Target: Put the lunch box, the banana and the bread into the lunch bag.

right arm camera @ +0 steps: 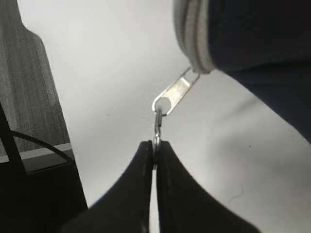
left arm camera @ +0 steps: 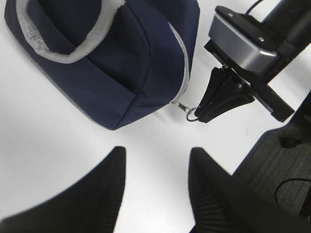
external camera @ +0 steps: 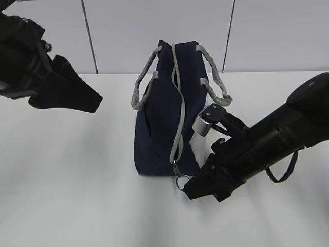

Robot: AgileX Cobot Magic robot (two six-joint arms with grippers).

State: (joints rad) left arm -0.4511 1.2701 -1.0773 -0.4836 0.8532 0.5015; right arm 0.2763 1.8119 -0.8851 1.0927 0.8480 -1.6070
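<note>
While the right gripper (right arm camera: 154, 151) clamps only the thin ring (right arm camera: 157, 130) and the left gripper (left arm camera: 156, 187) hovers parted and empty, that ring could slip out or the bag (external camera: 163, 118) drag along.

Matt navy cloth lunch bag (external camera: 159, 118), shiny metal ring pull (right arm camera: 157, 130) (smooth), woven grey strap handles (external camera: 141, 85)

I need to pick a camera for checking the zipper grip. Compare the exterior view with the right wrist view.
Only the exterior view shows the whole lunch bag, its grey handles, and the left gripper hovering apart on the left. The right wrist view shows more closely the flat zipper tab and the right gripper fingers shut on the ring pull. Both show the grey zipper and white table.
</note>
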